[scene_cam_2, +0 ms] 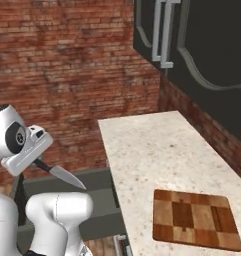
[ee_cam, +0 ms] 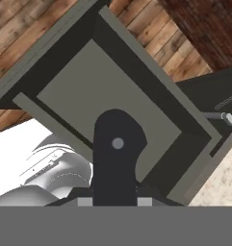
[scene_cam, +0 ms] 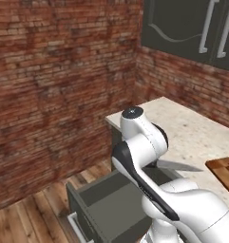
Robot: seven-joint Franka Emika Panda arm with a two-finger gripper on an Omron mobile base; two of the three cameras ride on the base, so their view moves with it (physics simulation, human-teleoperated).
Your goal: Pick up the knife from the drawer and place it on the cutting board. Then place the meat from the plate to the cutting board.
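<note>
Left base view: the long silver-bladed, black-handled knife [scene_cam: 180, 165] is sticking out sideways above the open grey-green box drawer [scene_cam: 106, 204], tip aiming at the checkered wooden cutting board [scene_cam: 225, 173]; right base view: the hand [scene_cam_2: 36, 161] is clamping it, board [scene_cam_2: 194, 218] lying off to the right on the speckled surface [scene_cam_2: 147, 145]; hand view: black handle [ee_cam: 116, 158] is sitting between the fingers.
</note>
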